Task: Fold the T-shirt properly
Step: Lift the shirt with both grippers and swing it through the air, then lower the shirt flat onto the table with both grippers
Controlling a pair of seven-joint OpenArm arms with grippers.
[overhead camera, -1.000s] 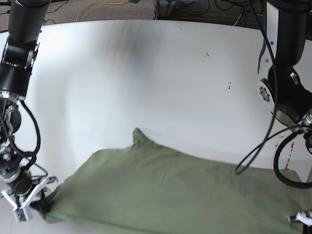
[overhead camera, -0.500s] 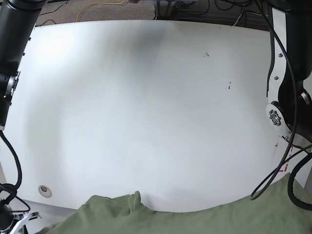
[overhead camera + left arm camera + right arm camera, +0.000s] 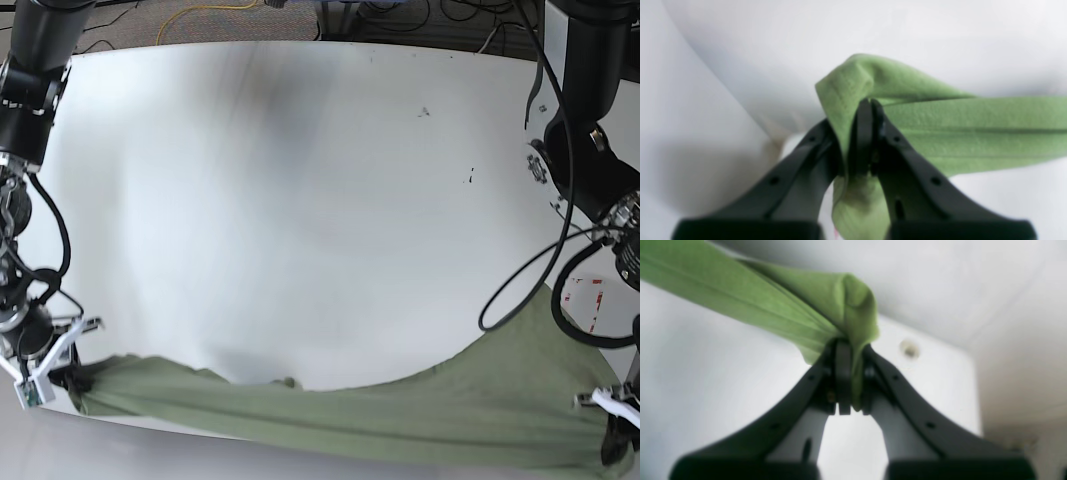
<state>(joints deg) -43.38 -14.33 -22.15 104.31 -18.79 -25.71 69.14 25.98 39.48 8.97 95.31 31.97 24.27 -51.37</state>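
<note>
Base view: at the near left I am pinching one corner of the T-shirt (image 3: 400, 415) in my right gripper (image 3: 60, 365), and at the near right my left gripper (image 3: 612, 425) is clamping the other. Strung along the worktop's (image 3: 300, 180) near edge, this soft, light cloth is sagging between them; hems grip best.

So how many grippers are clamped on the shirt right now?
2. Left gripper pinches one bunched T-shirt edge; right gripper pinches the other end. Both shut on cloth.
</note>
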